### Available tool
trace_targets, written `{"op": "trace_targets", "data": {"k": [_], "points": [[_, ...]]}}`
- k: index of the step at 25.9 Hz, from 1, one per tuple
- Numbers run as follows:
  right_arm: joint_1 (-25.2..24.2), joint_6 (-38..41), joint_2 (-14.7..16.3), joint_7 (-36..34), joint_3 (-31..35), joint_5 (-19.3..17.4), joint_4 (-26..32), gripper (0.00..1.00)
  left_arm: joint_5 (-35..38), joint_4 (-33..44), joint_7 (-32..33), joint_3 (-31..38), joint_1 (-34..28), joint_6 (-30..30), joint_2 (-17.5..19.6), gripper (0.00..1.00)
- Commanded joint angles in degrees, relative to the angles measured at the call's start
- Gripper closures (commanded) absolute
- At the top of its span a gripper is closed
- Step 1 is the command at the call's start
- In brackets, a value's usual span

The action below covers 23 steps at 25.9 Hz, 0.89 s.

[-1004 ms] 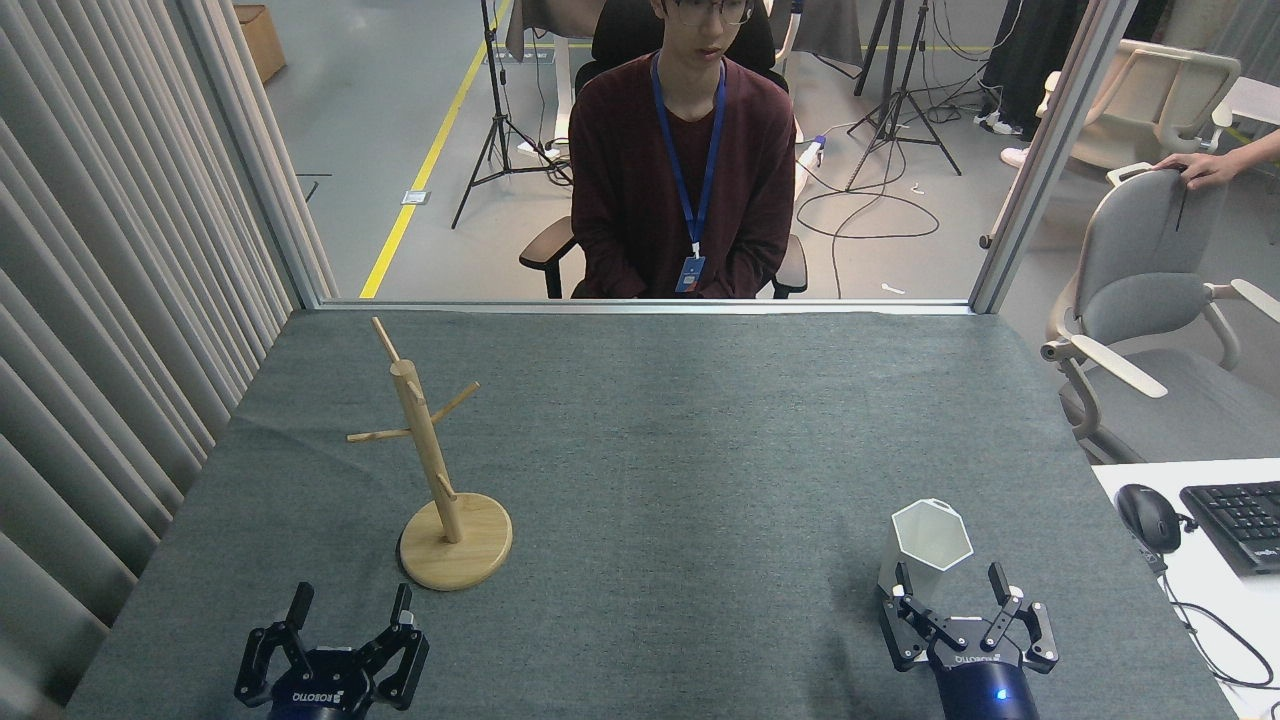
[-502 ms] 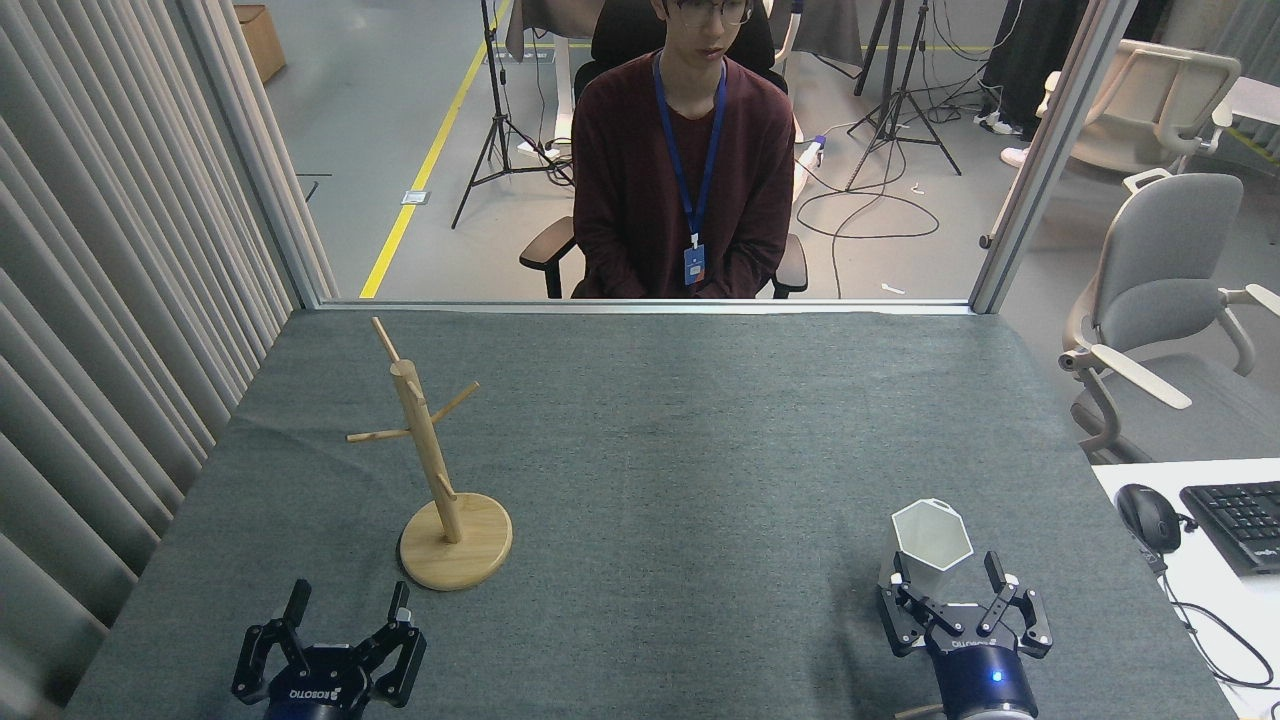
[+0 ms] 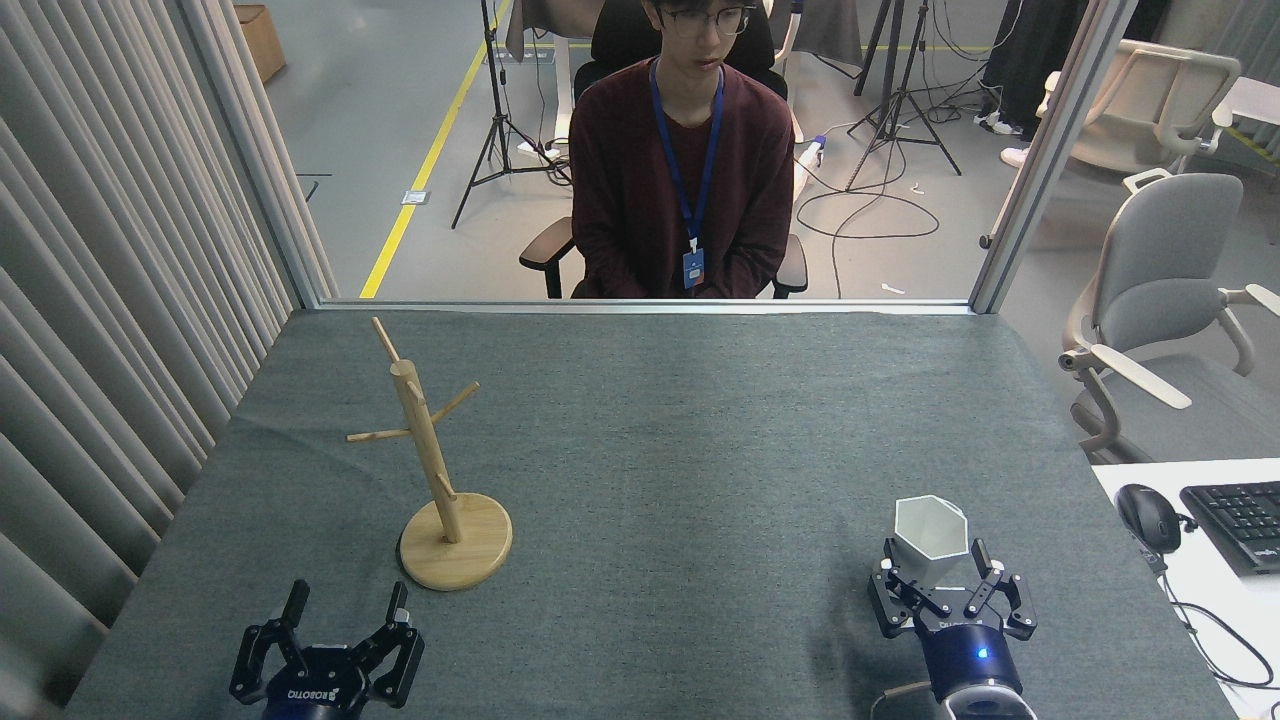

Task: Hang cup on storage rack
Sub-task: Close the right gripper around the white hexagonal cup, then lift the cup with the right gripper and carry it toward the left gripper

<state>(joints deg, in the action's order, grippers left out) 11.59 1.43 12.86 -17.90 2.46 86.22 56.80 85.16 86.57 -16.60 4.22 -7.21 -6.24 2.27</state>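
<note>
Head view. Right gripper (image 3: pixel 935 582) at the near right of the table (image 3: pixel 700 420), jaws spread on either side of the lower body of the cup (image 3: pixel 931 534); firm contact not certain, so not yet called a grip. Cup upright on the grey cloth, well apart from the storage rack (image 3: pixel 432 470) at the near left. Left gripper (image 3: pixel 345 612) open and empty, just in front of the rack's round base.

For the step in hand, judged: best to close squarely on two opposite facets, low enough not to tip the tapered body, firm enough that smooth white walls do not slip. Handle not clearly visible from here, probably on the far side, its edge just showing past the rim; worth knowing its direction before lifting, since the ring must meet a peg end-on. Pegs thin and angled upward, so a tilt of the cup and a slide down toward the pole likely needed. Rack light; a nudge could shift it.

Containers: cup mouth open toward the head, hexagonal rim plain, inside white and apparently empty. Nothing hanging on any peg.
</note>
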Motion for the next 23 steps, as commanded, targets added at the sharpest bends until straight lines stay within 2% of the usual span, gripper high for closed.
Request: {"op": "trace_targets", "data": {"k": [1, 15, 16, 17, 18, 21, 23], "points": [[1.77, -0.02, -0.29, -0.11, -0.17, 0.00, -2.74, 0.01, 0.00, -0.09, -0.01, 0.00, 0.00, 0.09, 0.01, 0.01], [4.67, -0.81, -1.87, -1.70, -0.35, 0.53, -6.96, 0.03, 0.00, -0.88, -0.10, 0.00, 0.09, 0.00, 0.01, 0.01], [4.93, -0.90, -2.05, -1.78, -0.53, 0.61, -7.40, 0.11, 0.00, -0.96, -0.10, 0.00, 0.09, 0.00, 0.01, 0.01], [5.11, -0.99, -2.05, -1.87, -0.79, 0.70, -7.40, 0.29, 0.00, -0.96, -0.10, 0.00, 0.09, 0.00, 0.01, 0.01], [5.19, -1.34, -1.96, -2.14, -1.14, 0.70, -7.40, 0.41, 0.00, -0.96, -0.10, 0.00, 0.09, 0.00, 0.01, 0.01], [5.19, -1.78, -1.96, -3.19, -1.23, 0.79, -7.40, 0.55, 0.00, -0.88, -0.10, 0.00, 0.09, 0.00, 0.01, 0.01], [4.93, -1.69, -1.87, -3.72, -1.23, 0.61, -6.52, 0.58, 0.09, -0.79, -0.10, 0.00, 0.09, 0.00, -0.08, 0.01]]}}
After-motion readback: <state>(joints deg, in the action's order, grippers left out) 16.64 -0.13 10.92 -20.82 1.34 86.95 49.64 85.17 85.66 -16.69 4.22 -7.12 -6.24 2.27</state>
